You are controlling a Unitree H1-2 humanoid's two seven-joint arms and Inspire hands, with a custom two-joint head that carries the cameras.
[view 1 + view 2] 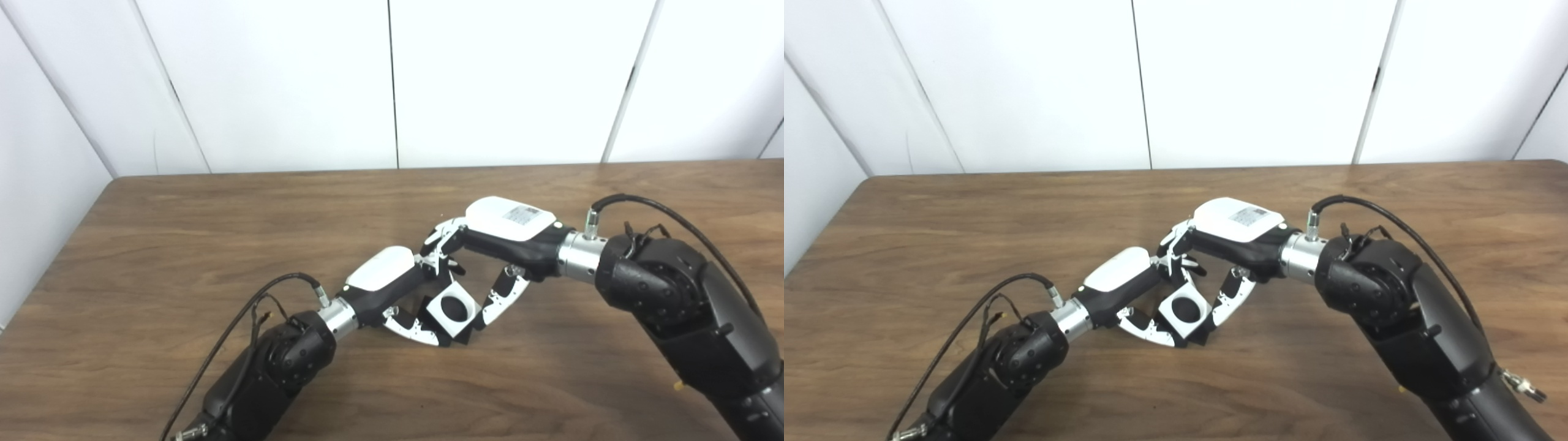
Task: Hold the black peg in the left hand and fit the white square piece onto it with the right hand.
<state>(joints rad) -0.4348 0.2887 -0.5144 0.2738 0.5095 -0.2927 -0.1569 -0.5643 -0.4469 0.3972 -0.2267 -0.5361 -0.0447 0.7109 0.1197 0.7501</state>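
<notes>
Both hands meet mid-table (184, 245), low over the wood, so peg and hole can line up in close view. White square piece (454, 309) sits between them, round hole facing up at the cameras. Left hand (392, 288) reaches in from 8 o'clock, fingers (416, 331) curled under the piece's 7 o'clock edge. Right hand (490, 245) comes from 2 o'clock, thumb (499, 300) at its 3 o'clock edge, fingers at 12. Which hand actually bears it: can't tell. Black peg (456, 308) likely the dark inside the hole, seating unclear.
</notes>
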